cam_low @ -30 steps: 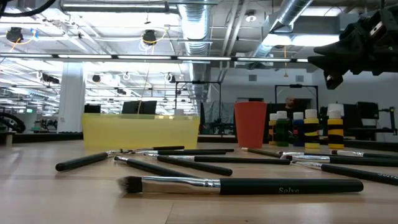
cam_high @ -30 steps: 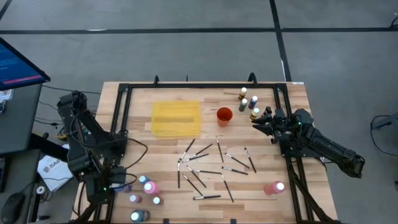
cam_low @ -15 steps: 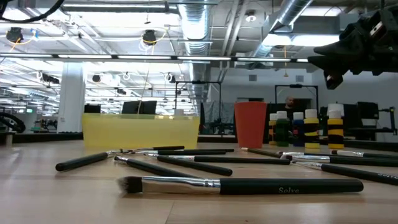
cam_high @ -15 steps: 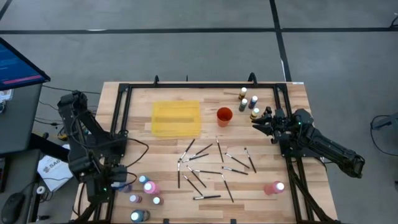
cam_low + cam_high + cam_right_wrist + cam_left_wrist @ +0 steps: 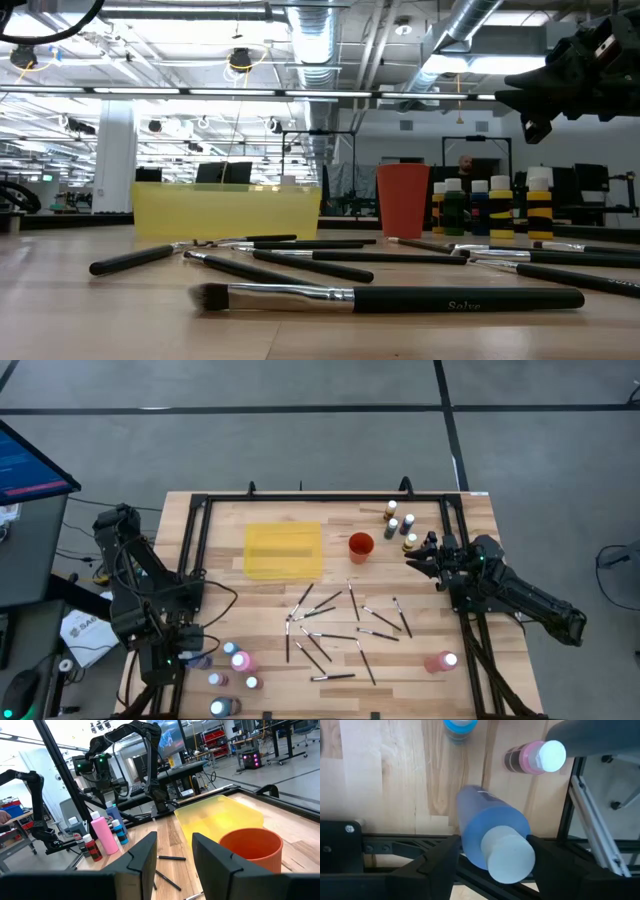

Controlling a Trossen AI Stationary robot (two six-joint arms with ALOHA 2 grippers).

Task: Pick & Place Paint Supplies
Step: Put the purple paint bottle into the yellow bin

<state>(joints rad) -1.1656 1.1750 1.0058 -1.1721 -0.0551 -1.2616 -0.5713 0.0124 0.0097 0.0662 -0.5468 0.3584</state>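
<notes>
My left gripper (image 5: 190, 658) is at the table's near left corner, still open and closing above a blue paint bottle (image 5: 490, 832) with a pale cap. Other bottles stand upright on the table beside it: a pink one (image 5: 532, 757) and a blue-capped one (image 5: 459, 726). My right gripper (image 5: 415, 555) hovers open and empty above the far right of the table, next to several bottles (image 5: 400, 525). It also shows in the low view (image 5: 540, 95) and in its own wrist view (image 5: 172, 855). Thin dark brushes (image 5: 340, 625) lie scattered on the table's middle. My left gripper does not hold the blue bottle yet; its two fingers are open above it. The fingers come from above, slanting down. The bottle stands upright, its cap (image 5: 510, 860) toward the wrist. Its base touches the table.
A yellow bin (image 5: 283, 550) and an orange-red cup (image 5: 360, 546) sit at the far middle. A pink bottle (image 5: 440, 661) stands near the right edge. More bottles (image 5: 232, 680) stand near left. A black frame (image 5: 195, 540) rims the table.
</notes>
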